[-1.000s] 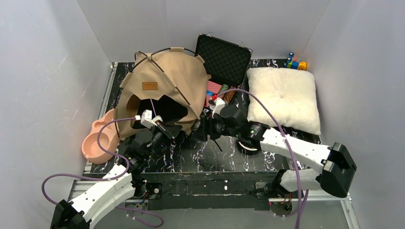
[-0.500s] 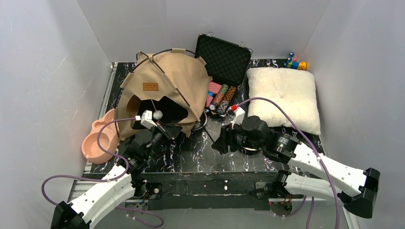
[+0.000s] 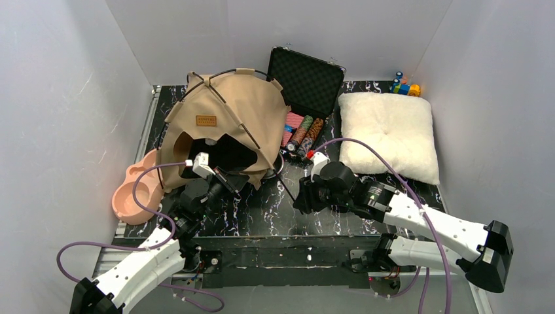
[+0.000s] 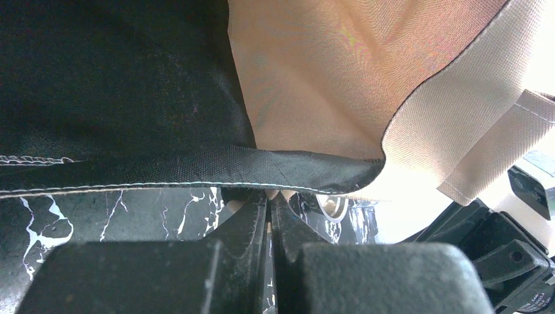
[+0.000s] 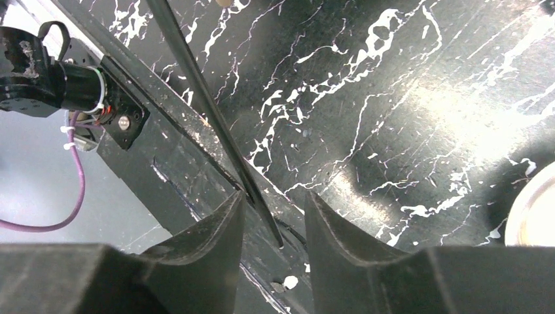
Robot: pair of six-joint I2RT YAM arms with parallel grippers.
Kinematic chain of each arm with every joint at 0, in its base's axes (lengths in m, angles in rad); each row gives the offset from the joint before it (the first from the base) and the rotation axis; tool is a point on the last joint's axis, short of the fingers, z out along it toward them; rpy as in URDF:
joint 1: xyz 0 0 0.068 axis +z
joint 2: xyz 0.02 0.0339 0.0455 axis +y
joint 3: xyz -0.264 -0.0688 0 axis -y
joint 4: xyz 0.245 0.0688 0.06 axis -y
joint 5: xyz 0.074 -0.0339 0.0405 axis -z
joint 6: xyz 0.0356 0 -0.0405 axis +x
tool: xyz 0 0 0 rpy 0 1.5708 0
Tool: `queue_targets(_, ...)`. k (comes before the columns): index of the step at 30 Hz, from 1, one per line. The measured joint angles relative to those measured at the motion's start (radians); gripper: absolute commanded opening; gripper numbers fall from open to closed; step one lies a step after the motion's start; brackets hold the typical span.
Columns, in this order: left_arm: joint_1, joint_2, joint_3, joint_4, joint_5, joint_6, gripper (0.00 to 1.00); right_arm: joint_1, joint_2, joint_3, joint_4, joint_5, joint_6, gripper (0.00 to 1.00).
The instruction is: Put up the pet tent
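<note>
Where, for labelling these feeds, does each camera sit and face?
Top external: above and behind, looking down at the table, pet tent; left arm and right arm show.
Left wrist: looks along its shut left gripper at the tent's hem.
Right wrist: looks down past its open right gripper at a black pole.
Shared: top and right wrist both show that pole.
</note>
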Motion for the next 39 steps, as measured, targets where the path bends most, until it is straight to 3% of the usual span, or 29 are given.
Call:
queue_targets(12, 0.0, 0.0, 0.004, -0.006, -0.002, 0.0, 0.0, 0.0, 0.011, -0.027, 0.05, -0.092, -0.002, 0.34)
queue_targets(14, 0.0, 0.0, 0.006, -0.008, -0.003, 0.0, 0.0, 0.0, 0.011, -0.035, 0.049, -0.101, -0.002, 0.28)
queue_targets(19, 0.0, -0.003, 0.009, -0.014, -0.003, 0.002, 0.0, 0.0, -0.002, -0.049, 0.048, -0.107, -0.002, 0.01)
queue_targets(25, 0.0, -0.014, 0.01, -0.023, 0.002, 0.018, 0.0, 0.007, -0.042, -0.049, 0.072, -0.105, 0.005, 0.01)
queue_targets(30, 0.0, -0.034, 0.01, -0.023, 0.027, 0.059, 0.0, 0.008, -0.03, -0.062, 0.192, -0.072, 0.029, 0.01)
queue_targets(39, 0.002, -0.037, 0.01, -0.024, 0.104, 0.147, 0.0, 0.01, 0.178, -0.029, 0.473, 0.012, 0.021, 0.01)
